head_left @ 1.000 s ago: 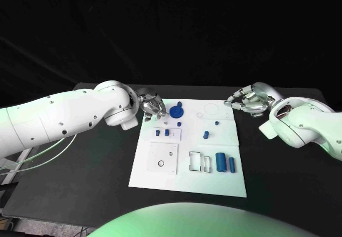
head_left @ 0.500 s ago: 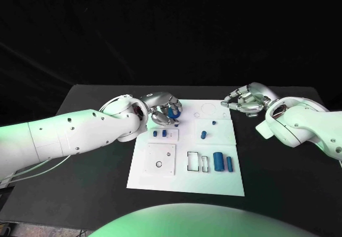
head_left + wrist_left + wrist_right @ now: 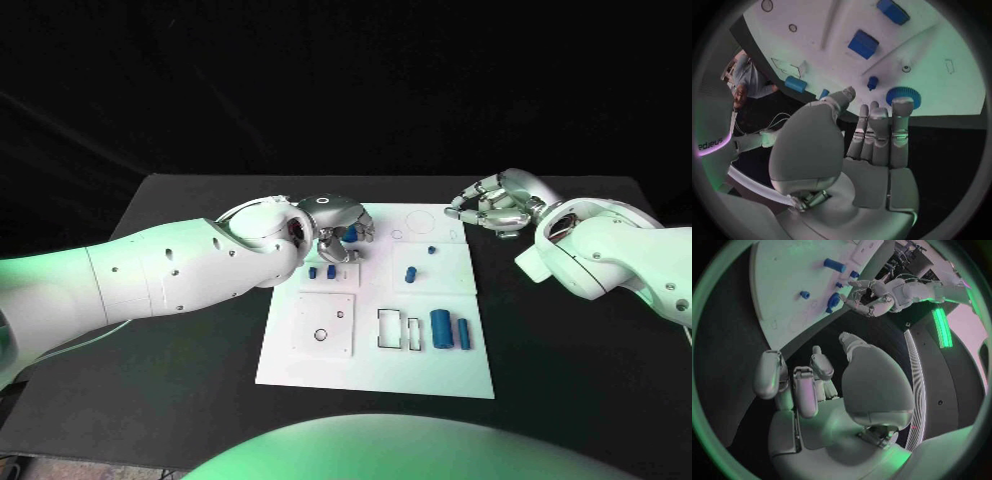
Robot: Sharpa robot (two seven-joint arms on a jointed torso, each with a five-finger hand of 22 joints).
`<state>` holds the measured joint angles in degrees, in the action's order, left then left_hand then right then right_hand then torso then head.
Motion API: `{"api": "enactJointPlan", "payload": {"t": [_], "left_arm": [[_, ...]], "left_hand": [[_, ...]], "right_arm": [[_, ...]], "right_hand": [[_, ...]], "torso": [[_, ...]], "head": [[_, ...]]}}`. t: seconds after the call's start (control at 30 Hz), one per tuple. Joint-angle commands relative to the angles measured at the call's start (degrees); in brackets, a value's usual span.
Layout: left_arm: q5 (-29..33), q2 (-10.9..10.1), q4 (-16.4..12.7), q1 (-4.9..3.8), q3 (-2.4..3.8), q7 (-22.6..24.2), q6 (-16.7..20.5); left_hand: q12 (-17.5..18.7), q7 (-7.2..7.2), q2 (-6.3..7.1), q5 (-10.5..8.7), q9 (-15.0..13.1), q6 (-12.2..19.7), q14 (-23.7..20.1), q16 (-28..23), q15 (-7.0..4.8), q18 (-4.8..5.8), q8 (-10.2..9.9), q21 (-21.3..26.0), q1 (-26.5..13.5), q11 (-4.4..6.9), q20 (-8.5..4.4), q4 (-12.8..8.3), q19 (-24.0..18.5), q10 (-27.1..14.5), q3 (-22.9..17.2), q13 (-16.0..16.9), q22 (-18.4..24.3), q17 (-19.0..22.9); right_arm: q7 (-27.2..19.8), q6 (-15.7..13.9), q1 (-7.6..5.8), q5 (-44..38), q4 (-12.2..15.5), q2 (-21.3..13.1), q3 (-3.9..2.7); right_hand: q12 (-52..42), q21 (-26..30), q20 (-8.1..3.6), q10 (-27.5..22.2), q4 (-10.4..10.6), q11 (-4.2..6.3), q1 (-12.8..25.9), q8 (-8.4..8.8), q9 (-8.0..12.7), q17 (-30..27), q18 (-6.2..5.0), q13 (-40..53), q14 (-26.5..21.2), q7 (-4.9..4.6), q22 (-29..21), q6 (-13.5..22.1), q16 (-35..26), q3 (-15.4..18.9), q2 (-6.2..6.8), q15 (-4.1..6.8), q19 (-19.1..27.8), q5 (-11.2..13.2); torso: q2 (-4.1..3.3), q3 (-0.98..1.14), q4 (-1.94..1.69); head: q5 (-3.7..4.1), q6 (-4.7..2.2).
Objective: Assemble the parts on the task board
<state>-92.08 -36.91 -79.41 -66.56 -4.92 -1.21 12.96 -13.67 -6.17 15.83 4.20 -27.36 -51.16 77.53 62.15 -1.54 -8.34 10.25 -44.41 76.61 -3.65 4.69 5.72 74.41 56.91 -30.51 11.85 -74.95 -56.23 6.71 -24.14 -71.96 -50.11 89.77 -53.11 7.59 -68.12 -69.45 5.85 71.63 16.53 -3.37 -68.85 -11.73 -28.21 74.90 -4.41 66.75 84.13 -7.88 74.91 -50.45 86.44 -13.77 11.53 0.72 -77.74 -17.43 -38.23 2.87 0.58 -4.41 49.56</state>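
White plastic, the task board (image 3: 378, 372) lies flat in the middle of the black desk (image 3: 188, 350), and the left hand (image 3: 335, 222) hangs over its far left corner, covering part of what lies there. From above, only a sliver of a blue gear (image 3: 351, 234) peeks out between the fingers; the left wrist view shows the gear (image 3: 903, 96) lying on the board just past the fingertips (image 3: 902, 106), with a small blue peg (image 3: 872, 82) beside it. Whether a fingertip touches the gear, I cannot tell. The fingers are partly curled side by side and grip nothing.

Counting from above, besides the gear: two small blue blocks (image 3: 323, 270) near the left hand, one little pin (image 3: 411, 272) in the middle panel, one tiny piece (image 3: 431, 249) beyond it, and two blue cylinders (image 3: 441, 328) lying side by side on the right of the board.

The right hand (image 3: 490, 206) hovers off the board's far right corner, over the desk. Its fingers (image 3: 772, 374) are half curled, apart from one another, with nothing between them.
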Motion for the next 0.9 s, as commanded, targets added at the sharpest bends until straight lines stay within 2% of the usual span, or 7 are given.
{"api": "enactJointPlan", "payload": {"t": [0.03, 0.17, 0.37, 0.6, 0.9], "left_arm": [[-4.3, 0.5, 0.6, 0.01, 0.01, -1.8, -4.5], [-4.9, 1.0, 1.1, 0.01, 0.0, -2.3, -5.8], [-5.4, 1.7, 1.9, 0.01, -0.01, -2.9, -7.0], [-5.6, 2.0, 2.3, 0.01, -0.02, -3.0, -7.4], [-5.7, 2.4, 2.5, 0.02, -0.01, -3.0, -8.0]], "left_hand": [[0.9, -0.19, -0.1, -0.01, 0.5, -0.8, 0.7, 1.6, 0.01, 1.34, -0.2, -2.0, 0.8, -0.07, 0.0, 0.0, 0.8, 0.6, -0.7, -0.7, -2.0, -0.9], [2.2, -0.37, -0.17, 0.01, 1.0, -1.9, 1.4, 3.3, 0.05, 1.51, -0.2, -3.3, 1.0, -0.14, 0.03, -0.1, 1.0, 1.5, -1.8, -1.7, -3.2, -1.7], [4.4, -0.85, -0.28, -0.14, 1.7, -4.0, 1.1, 3.7, 0.41, 1.45, 0.0, -2.9, 1.1, -0.51, 0.24, -0.3, 0.4, 2.7, -3.2, -3.1, -4.1, -0.9], [5.4, -1.17, -0.68, -0.27, 2.2, -5.1, 1.0, 4.1, 0.82, 1.5, -0.1, -3.1, 1.4, -0.78, 0.51, -0.6, 0.3, 4.0, -4.4, -3.8, -4.6, -0.6], [6.8, -1.37, -1.13, -0.84, 2.9, -6.7, 1.2, 5.0, 1.45, 1.65, 0.0, -4.1, 1.7, -0.89, 1.03, -1.3, 0.5, 6.4, -6.7, -4.9, -5.7, -0.5]], "right_arm": [[-0.6, -0.1, 0.04, -0.9, 0.0, 0.1, 0.0], [-0.6, -0.2, 0.04, -1.0, 0.0, 0.2, 0.0], [-0.6, -0.2, 0.04, -1.0, 0.1, 0.2, -0.01], [-0.6, -0.3, 0.04, -1.0, 0.2, 0.1, -0.01], [-0.6, -0.3, 0.04, -1.1, 0.1, 0.2, -0.01]], "right_hand": [[0.6, 0.4, 0.04, -0.6, -0.1, -0.06, -0.3, -0.2, -0.1, 6.9, -0.51, -0.6, 2.9, -0.06, 5.6, 0.5, -0.3, 0.4, -0.33, -0.36, 0.3, -0.2], [1.5, 0.6, 0.05, -1.3, -0.1, -0.07, -0.3, -0.22, -0.1, 6.8, -0.54, -1.5, 2.9, -0.06, 5.6, 0.5, -0.4, 0.4, -0.34, -0.37, 0.4, -0.2], [1.9, 0.7, 0.05, -1.5, -0.1, -0.07, -0.3, -0.23, -0.1, 6.8, -0.55, -1.9, 2.8, -0.06, 5.6, 0.5, -0.4, 0.4, -0.35, -0.37, 0.4, -0.2], [2.1, 0.7, 0.05, -1.6, -0.1, -0.05, -0.3, -0.28, -0.2, 6.8, -0.54, -2.1, 2.9, -0.05, 5.6, 0.5, -0.4, 0.4, -0.38, -0.37, 0.4, -0.2], [2.0, 0.7, 0.05, -1.5, -0.1, -0.05, -0.3, -0.3, -0.2, 6.8, -0.54, -2.0, 2.9, -0.04, 5.6, 0.4, -0.4, 0.4, -0.38, -0.37, 0.4, -0.3]], "torso": [[0.04, -0.01, -0.02], [0.04, 0.01, 0.0], [0.02, -0.05, 0.0], [0.05, -0.02, -0.17], [0.04, -0.05, -0.12]], "head": [[0.03, 0.13], [0.1, 0.16], [0.27, 0.2], [0.5, 0.34], [0.44, 0.44]]}}
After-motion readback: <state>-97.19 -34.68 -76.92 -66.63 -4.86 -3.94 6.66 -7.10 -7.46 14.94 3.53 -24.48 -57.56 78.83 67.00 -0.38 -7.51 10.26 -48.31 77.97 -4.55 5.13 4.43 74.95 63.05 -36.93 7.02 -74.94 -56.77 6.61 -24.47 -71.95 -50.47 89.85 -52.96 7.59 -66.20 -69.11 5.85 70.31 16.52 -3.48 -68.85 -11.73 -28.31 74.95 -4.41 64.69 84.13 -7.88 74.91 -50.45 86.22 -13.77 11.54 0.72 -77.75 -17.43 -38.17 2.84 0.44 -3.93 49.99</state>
